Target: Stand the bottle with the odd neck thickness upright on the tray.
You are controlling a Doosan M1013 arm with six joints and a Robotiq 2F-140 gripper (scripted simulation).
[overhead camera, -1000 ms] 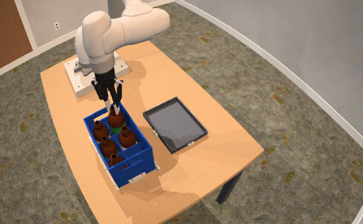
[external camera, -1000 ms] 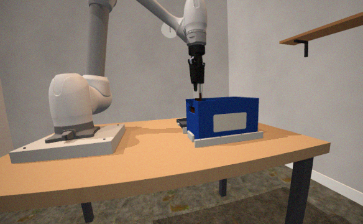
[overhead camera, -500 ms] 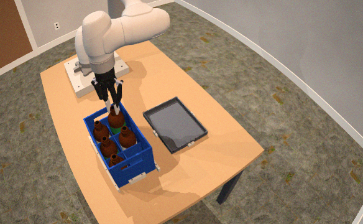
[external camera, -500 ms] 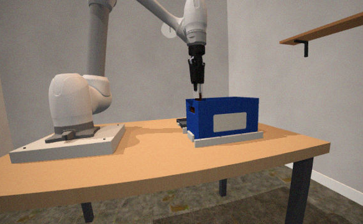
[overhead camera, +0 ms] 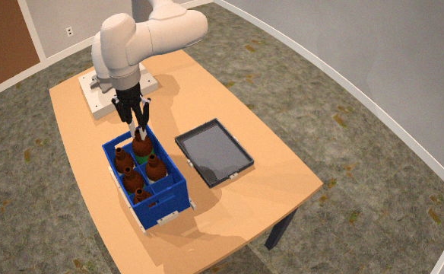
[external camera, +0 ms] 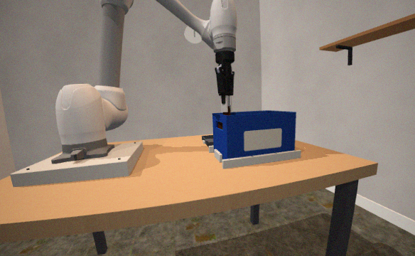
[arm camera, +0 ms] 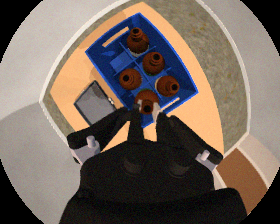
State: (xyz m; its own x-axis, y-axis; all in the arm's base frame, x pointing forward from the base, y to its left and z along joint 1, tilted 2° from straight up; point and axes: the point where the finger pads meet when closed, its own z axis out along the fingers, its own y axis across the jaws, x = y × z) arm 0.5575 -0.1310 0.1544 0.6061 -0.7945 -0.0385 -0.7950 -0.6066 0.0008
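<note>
Five brown bottles in a blue crate (overhead camera: pixel 161 209) (external camera: pixel 264 121) (arm camera: pixel 192 89) on the wooden tabletop (overhead camera: pixel 275 183) (external camera: pixel 179 192) (arm camera: pixel 206 112), as seen from above. The jaws of the white arm (overhead camera: pixel 169 36) (external camera: pixel 223 21), pointing down, are closed about the neck of the far right bottle (overhead camera: pixel 142 146) (arm camera: pixel 146 97); its top rises above the crate's rim. Whether its base touches the crate floor cannot be told. The middle right bottle (overhead camera: pixel 156 169) (arm camera: pixel 130 79) stands nearer. Along the left side stand the far left bottle (overhead camera: pixel 123 161) (arm camera: pixel 167 86), the middle left bottle (overhead camera: pixel 133 182) (arm camera: pixel 153 63) and the near left bottle (overhead camera: pixel 141 196) (arm camera: pixel 137 42). The dark tray (overhead camera: pixel 220 150) (external camera: pixel 208 140) (arm camera: pixel 93 102) lies right of the crate, apart from it. Which neck differs cannot be judged.
</note>
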